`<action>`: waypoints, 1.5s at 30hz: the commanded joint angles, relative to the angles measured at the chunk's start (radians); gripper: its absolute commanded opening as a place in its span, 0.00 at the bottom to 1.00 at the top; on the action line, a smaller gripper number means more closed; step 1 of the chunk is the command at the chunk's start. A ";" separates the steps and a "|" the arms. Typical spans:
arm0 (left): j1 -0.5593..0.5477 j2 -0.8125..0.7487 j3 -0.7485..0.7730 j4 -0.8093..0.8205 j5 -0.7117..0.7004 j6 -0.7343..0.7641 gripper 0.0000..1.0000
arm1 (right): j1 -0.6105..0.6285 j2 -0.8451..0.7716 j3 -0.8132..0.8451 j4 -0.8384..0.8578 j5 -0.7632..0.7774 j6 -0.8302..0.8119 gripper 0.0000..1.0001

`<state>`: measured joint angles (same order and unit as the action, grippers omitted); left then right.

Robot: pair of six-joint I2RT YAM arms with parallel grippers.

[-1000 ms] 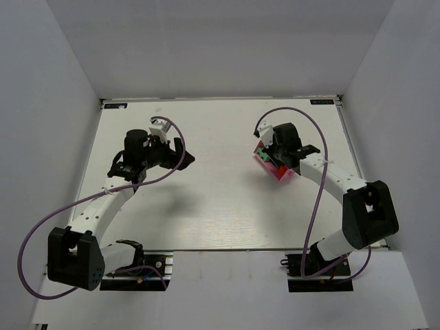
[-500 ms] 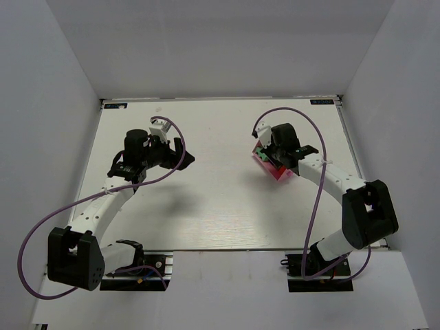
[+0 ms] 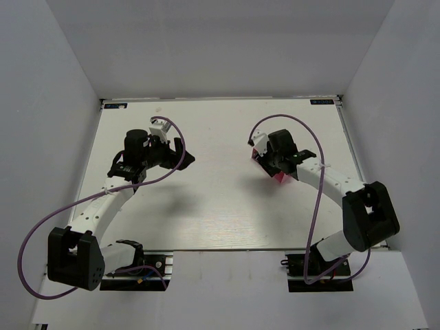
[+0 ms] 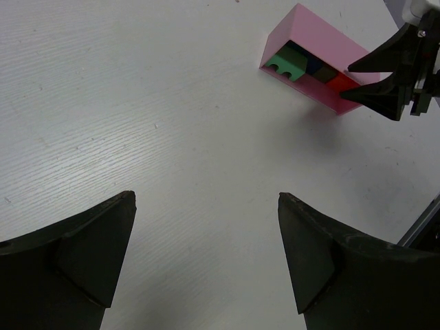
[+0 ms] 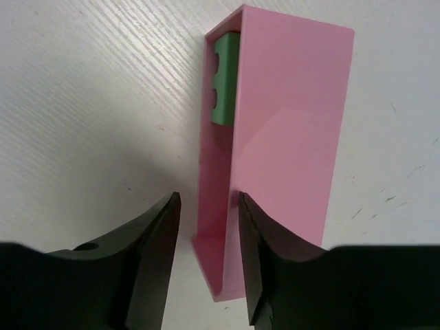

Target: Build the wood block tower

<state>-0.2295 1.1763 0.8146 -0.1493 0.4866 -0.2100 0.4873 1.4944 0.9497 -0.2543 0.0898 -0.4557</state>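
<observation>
Blocks (image 4: 294,65), green, blue and red, sit packed in a row inside the pink box (image 4: 323,34), which lies on the table (image 4: 172,124). At the box's near end the right gripper (image 5: 207,206) straddles one wall, jaws parted with a gap showing beside it. Well away from the box, the left gripper (image 4: 206,199) hangs with jaws spread wide.

In the right wrist view we see only one green block (image 5: 223,79); the box (image 5: 289,137) wall hides the others.

White table (image 3: 220,206), pink box (image 5: 289,103) lying on it
</observation>
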 commanded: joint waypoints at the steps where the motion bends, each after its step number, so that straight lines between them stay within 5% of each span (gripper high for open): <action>1: 0.001 -0.007 0.015 0.017 0.010 0.008 0.94 | 0.004 -0.081 -0.008 -0.020 -0.070 -0.003 0.49; 10: 0.001 -0.007 0.015 0.017 0.010 0.008 0.94 | -0.004 -0.111 0.029 -0.033 -0.055 0.000 0.83; 15: 0.001 -0.007 0.015 0.017 0.010 0.008 0.94 | -0.027 -0.054 0.057 -0.051 -0.051 0.008 0.90; 24: 0.001 -0.007 0.015 0.017 0.010 0.008 0.94 | -0.108 0.000 0.109 -0.057 -0.032 0.009 0.90; 45: 0.001 -0.007 0.015 0.017 0.010 0.008 0.94 | -0.246 0.139 0.198 -0.152 -0.251 -0.015 0.90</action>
<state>-0.2295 1.1763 0.8146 -0.1493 0.4866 -0.2100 0.2573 1.6199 1.1000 -0.3717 -0.0982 -0.4561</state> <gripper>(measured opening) 0.939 0.896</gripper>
